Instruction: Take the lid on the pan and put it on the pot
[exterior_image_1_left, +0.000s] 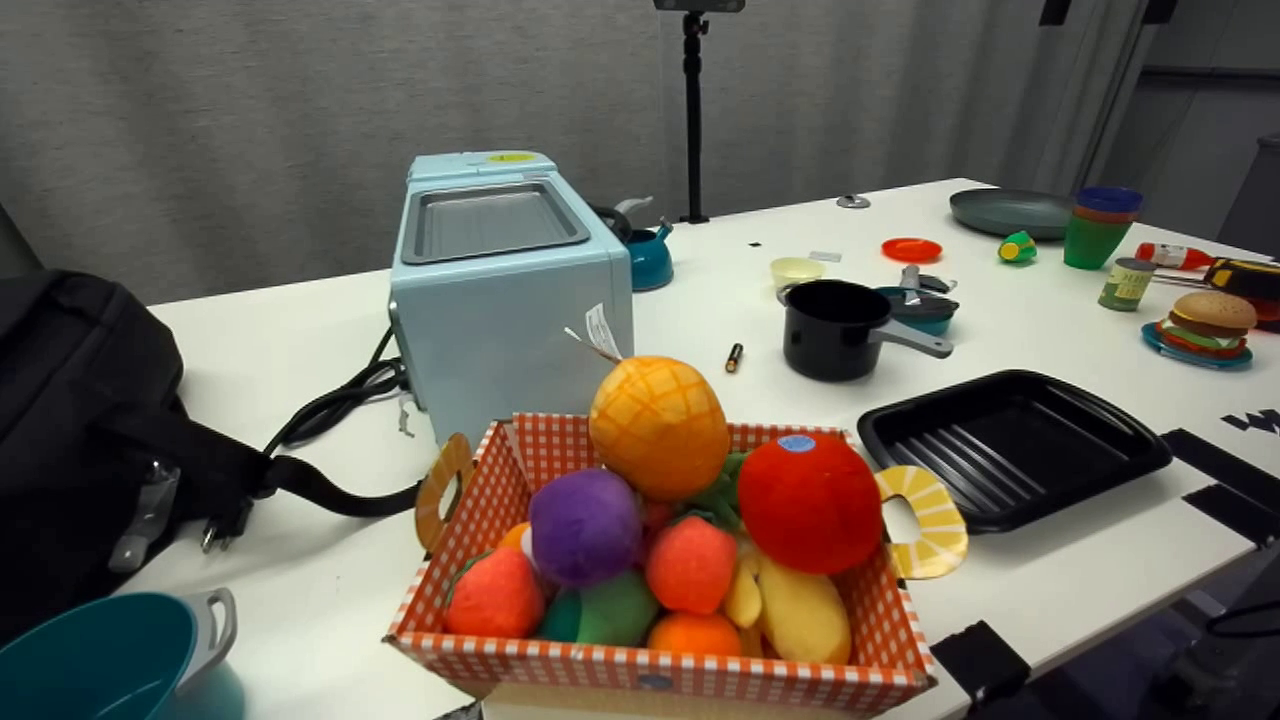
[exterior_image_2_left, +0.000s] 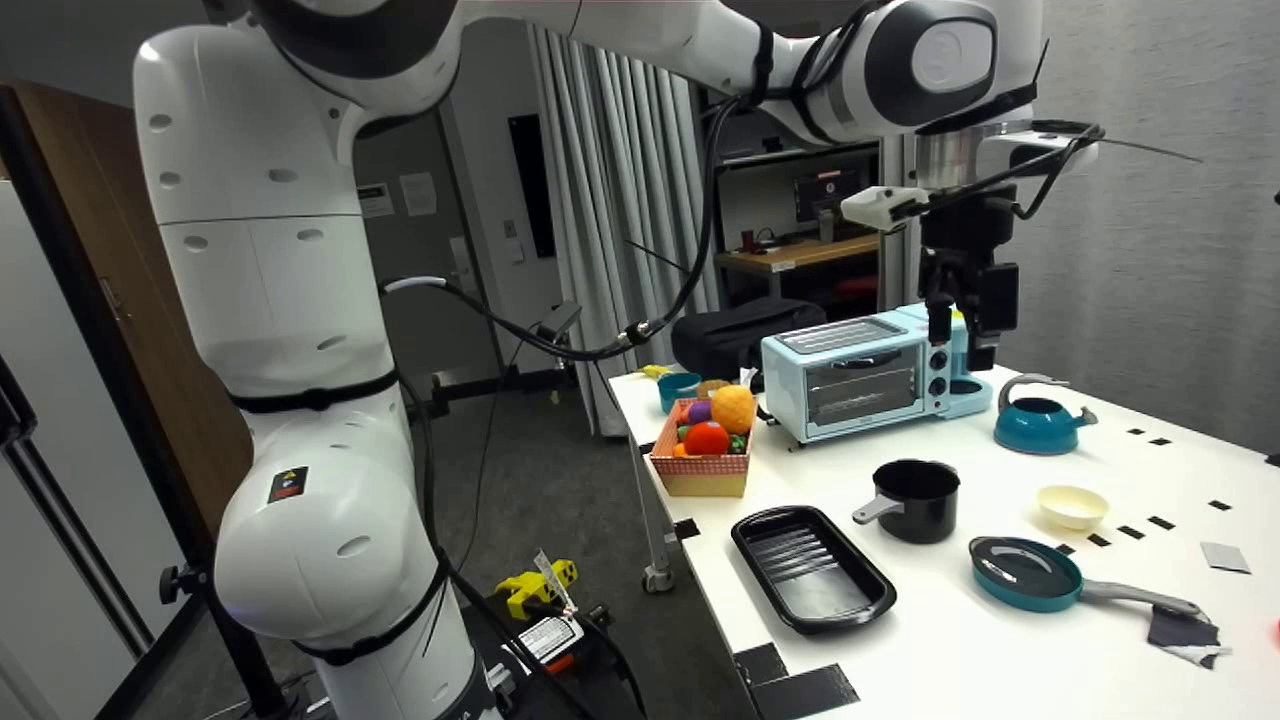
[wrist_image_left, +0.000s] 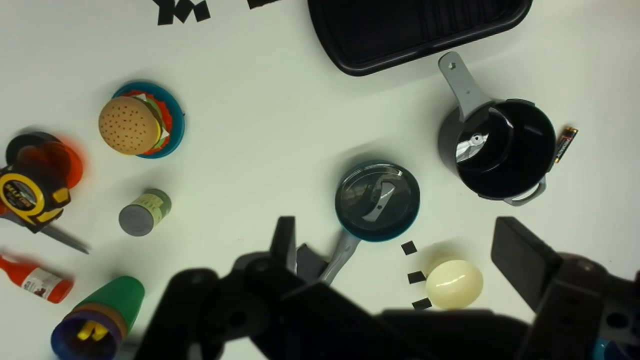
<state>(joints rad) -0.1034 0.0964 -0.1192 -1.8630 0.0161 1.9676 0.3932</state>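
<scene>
Gap btwn pot (exterior_image_2_left: 926, 516) & lidded pan (exterior_image_2_left: 1024, 597).

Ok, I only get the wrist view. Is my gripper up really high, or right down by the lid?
Observer: High. In an exterior view, the gripper hangs well above the lid.
Operator: And my picture cuts off the tray. What's past its ribbed end?
Observer: A fruit box, in both exterior views.
Operator: Is there anything on the table taller than the pot?
Observer: Yes, a blue oven, in both exterior views too.
</scene>
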